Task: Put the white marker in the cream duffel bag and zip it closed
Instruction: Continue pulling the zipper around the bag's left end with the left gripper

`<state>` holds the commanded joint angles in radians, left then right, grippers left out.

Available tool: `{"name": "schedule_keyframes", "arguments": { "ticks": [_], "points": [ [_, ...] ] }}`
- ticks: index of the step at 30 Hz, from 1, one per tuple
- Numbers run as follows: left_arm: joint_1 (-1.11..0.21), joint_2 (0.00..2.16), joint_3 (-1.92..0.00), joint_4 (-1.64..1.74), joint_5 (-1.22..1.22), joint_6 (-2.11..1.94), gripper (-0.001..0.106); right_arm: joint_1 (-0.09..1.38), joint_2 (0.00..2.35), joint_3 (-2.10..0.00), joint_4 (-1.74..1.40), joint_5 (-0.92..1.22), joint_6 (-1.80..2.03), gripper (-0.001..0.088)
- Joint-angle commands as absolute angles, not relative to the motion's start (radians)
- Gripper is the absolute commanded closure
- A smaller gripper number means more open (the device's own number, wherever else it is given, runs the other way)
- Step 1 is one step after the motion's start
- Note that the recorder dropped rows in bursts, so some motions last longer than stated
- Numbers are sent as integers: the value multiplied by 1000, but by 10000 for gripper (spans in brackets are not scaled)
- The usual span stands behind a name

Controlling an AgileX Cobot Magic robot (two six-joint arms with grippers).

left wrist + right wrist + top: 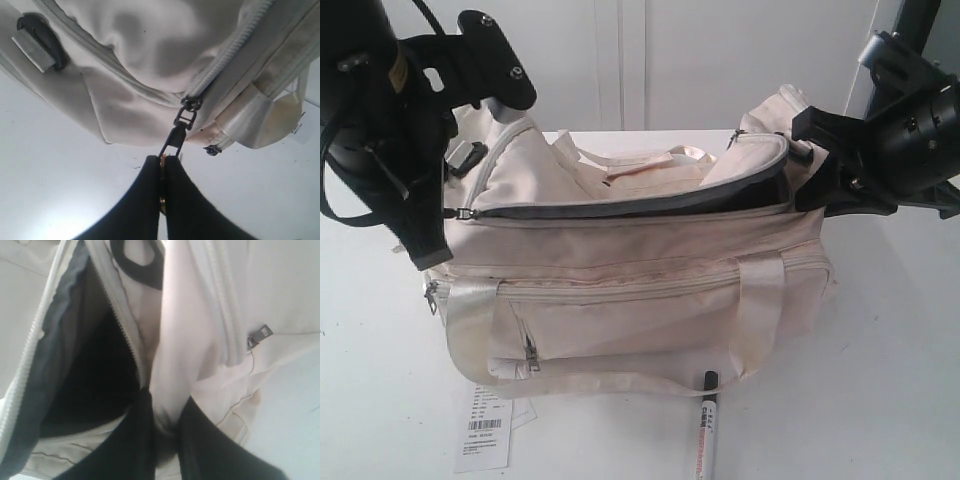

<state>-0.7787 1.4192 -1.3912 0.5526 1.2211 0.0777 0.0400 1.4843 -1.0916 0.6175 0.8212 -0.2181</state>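
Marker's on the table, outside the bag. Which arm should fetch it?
Right, probably. The marker lies nearer its side, and the right gripper only pinches bag fabric; the left gripper holds the zipper pull, needed for closing.

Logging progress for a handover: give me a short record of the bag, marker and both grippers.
bag: on table, top zipper open
marker: on table in front of bag, not inside
left gripper: shut on zipper pull
right gripper: pinching bag fabric beside the opening
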Motion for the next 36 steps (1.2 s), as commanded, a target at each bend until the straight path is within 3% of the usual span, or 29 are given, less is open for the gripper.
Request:
{"name": "schedule_keyframes", "arguments": {
  "ticks": [15, 21, 36],
  "points": [
    [-779, 1419, -1391, 637, 1221, 34, 1053, 40, 1484, -1093, 610, 815, -224, 868],
    [-779, 1414, -1391, 526, 1221, 62, 1053, 40, 1484, -1095, 610, 806, -231, 868],
    [-779, 1405, -1391, 696, 1221, 25, 1053, 40, 1484, -1097, 565, 801, -232, 868]
  ]
}}
